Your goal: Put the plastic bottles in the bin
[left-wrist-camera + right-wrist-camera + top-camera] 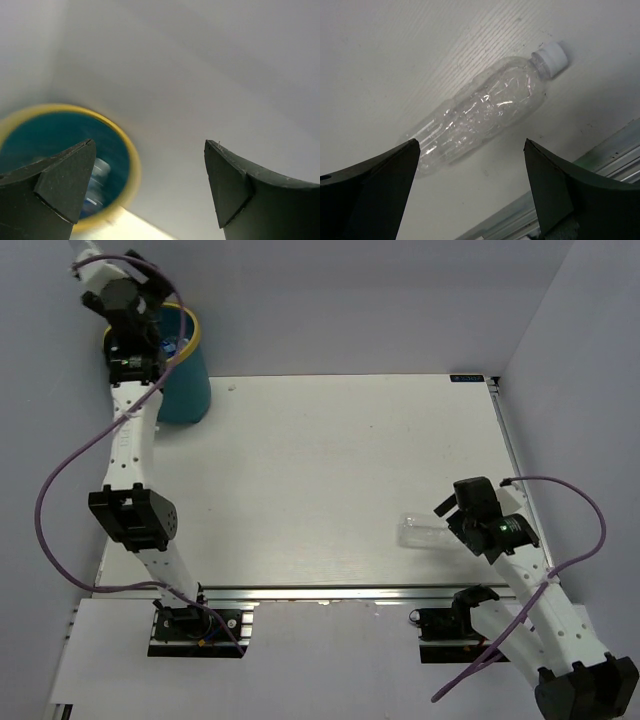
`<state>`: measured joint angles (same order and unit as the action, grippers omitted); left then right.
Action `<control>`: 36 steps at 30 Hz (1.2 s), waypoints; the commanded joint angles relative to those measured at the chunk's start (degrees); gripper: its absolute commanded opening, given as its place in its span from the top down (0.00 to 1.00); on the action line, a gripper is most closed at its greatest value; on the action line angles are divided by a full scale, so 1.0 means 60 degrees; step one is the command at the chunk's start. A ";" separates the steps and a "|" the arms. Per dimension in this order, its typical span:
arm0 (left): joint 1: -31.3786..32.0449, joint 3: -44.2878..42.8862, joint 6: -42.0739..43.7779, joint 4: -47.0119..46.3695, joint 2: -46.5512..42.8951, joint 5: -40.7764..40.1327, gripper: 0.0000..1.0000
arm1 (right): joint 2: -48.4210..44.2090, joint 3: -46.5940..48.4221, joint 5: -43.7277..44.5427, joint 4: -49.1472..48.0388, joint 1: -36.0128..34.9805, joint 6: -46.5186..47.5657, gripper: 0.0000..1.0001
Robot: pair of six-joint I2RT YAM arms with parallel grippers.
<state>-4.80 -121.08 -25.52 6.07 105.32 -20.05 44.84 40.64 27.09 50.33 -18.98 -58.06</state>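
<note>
While the white table takes up most of the room, the teal bin with its yellow rim stands right under the left gripper. That gripper hangs over the bin with its jaws wide apart and nothing in them. The bin's mouth lies below it, more on the left finger's side. A small bottle with blue on it lies inside, blurry. The right gripper is spread wide too and holds nothing. The clear bottle lies on its side on the table just past its fingertips, not touching them. Its white cap points off to the right finger's side.
</note>
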 commanded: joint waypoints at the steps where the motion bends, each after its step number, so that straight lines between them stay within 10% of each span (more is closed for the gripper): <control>1: 0.1633 -0.0222 0.0516 0.0860 -0.0050 0.1126 0.02 | -0.0207 -0.0428 0.0437 -0.0667 0.0511 -0.0870 0.11; 8: 0.2511 0.2245 -0.0405 0.0471 -0.0120 0.4366 0.02 | 0.1167 -0.1601 -0.1700 -0.3943 0.1230 0.0065 0.11; 16: 0.3129 0.7124 -0.1048 -0.0631 -0.1366 0.3123 0.02 | 0.3321 -0.2058 -0.2930 -0.6261 0.1216 0.0812 0.22; 22: 0.3202 0.7684 -0.1371 -0.1009 -0.1352 0.5473 0.02 | 0.4640 -0.0975 -0.4103 -0.7770 0.0836 0.3432 0.69; 36: 0.5281 0.8343 -0.2923 -0.3177 -0.0722 0.6858 0.02 | 0.5988 0.0974 -0.8527 -1.0189 -0.1083 0.6747 0.75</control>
<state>26.70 -71.85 -40.03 -9.21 100.95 19.94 79.90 42.78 -16.51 -5.41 -24.51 -21.82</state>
